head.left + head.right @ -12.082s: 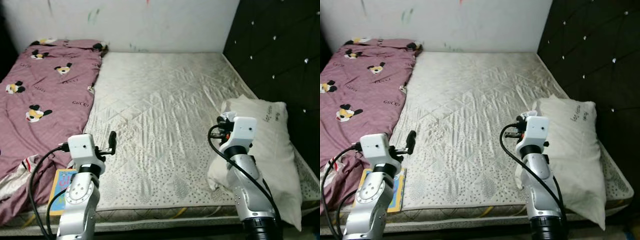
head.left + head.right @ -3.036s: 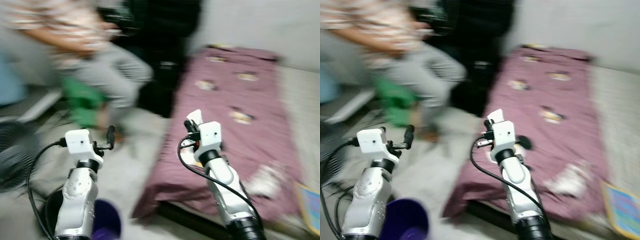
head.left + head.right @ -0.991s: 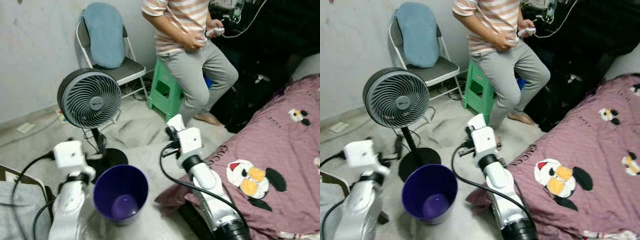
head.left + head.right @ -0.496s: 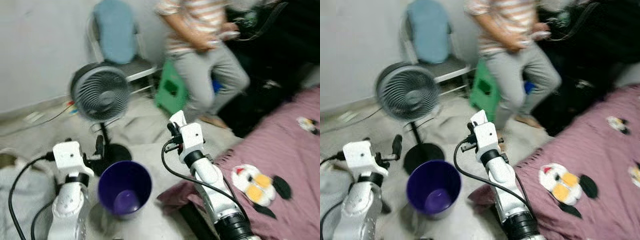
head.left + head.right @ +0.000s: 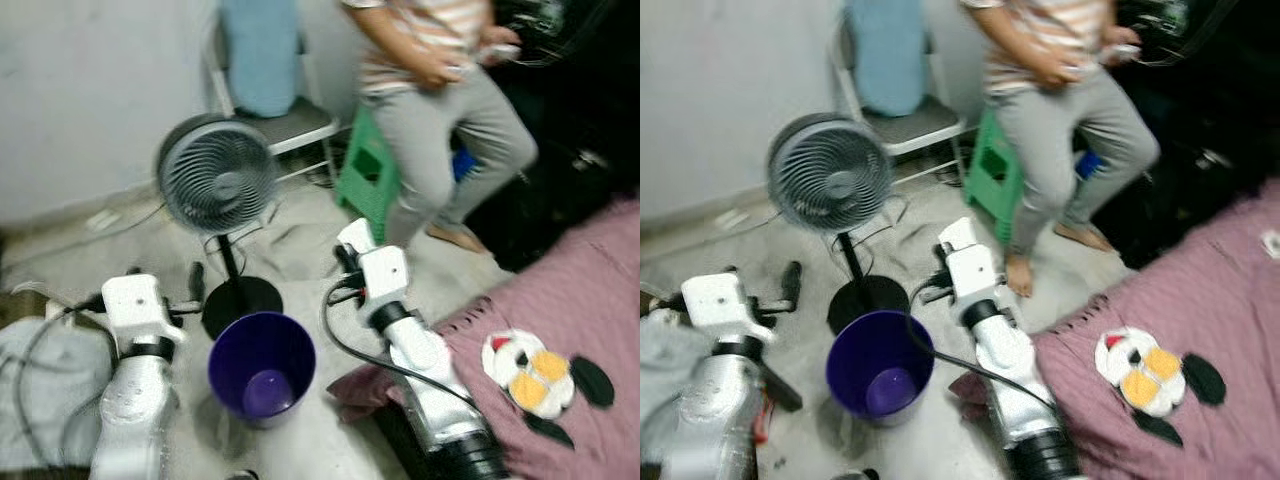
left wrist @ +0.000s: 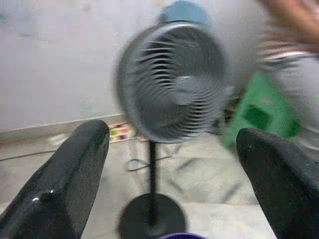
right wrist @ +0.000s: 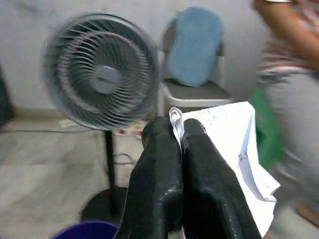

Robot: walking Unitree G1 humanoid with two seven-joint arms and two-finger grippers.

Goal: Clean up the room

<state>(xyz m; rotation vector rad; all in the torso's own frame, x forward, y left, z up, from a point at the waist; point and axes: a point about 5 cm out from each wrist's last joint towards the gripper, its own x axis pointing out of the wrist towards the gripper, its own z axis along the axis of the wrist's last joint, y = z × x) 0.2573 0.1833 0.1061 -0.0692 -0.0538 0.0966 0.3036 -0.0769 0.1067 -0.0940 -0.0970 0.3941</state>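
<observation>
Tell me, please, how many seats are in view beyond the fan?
2: a folding chair with a blue cushion stands by the wall, and a green stool beside it, under the seated person. Others may be hidden.

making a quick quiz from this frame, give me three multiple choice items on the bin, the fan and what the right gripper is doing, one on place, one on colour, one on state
1. Where does the bin stand?
A. on the bed
B. on the floor in front of the fan's base
C. on the chair

2. What colour is the bin?
A. purple
B. green
C. white

3. What is the state of the right gripper?
A. wide open and empty
B. shut on a white paper
C. shut on the fan's pole

Answers:
1. B, the head views show it on the floor beside the round black base of the fan.
2. A, its wall and inside are deep purple; green is the stool behind.
3. B, the right wrist view shows the two fingers pressed together with the white paper pinched between them.
</observation>
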